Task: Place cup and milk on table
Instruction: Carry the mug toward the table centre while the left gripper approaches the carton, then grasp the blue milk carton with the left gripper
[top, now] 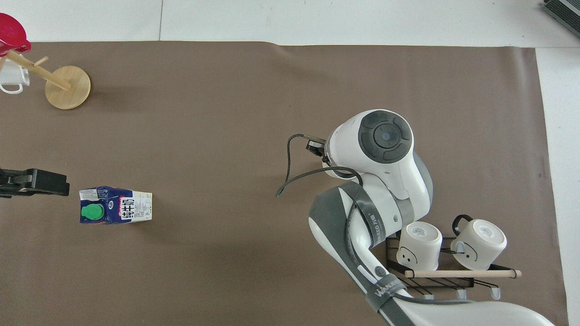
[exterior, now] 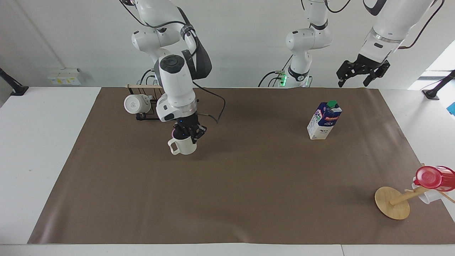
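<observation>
Clamped on the cup's rim, our right gripper [exterior: 187, 134] holds the cup [exterior: 184, 146] upright over the brown mat [exterior: 227, 199], handle at nine o'clock in the facing view. Our left gripper [exterior: 362, 72] waits open above the standing milk carton [exterior: 324, 120].

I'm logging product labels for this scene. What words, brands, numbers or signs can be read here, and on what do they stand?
Milk carton: large dark characters on its white side panel and a white brand word on its red band, both too blurred to read.
Right arm: grey strap lettered "WANU...", the rest cut off; more print on the grey band above, unreadable.
Two white mugs on the rack: drawn smiling faces, no words.
</observation>
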